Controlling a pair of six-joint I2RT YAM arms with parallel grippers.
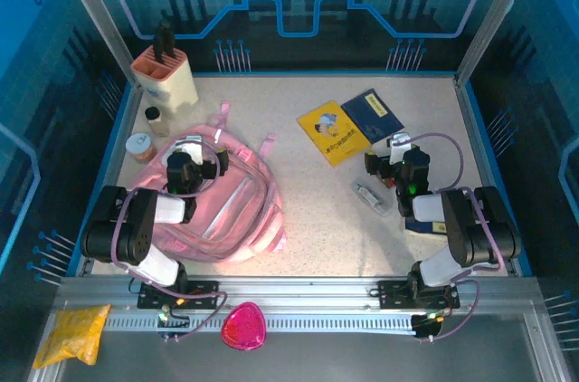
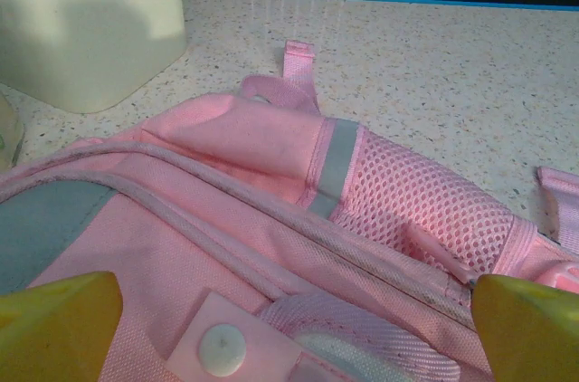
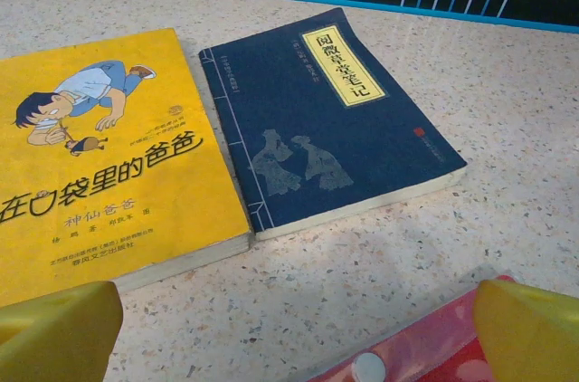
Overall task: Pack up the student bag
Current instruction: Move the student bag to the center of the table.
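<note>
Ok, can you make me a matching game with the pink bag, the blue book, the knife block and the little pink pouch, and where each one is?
Things:
1. student bag
2. blue book
3. knife block
4. magenta pouch

Places:
A. on the front rail
B. upright, back left corner
C. right beside the yellow book
D. lying flat on the table, left half

Pairs: 1-D, 2-C, 3-B, 4-A

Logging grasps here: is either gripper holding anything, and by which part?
Nothing is held: left gripper open over the student bag, right gripper open near the yellow book.
</note>
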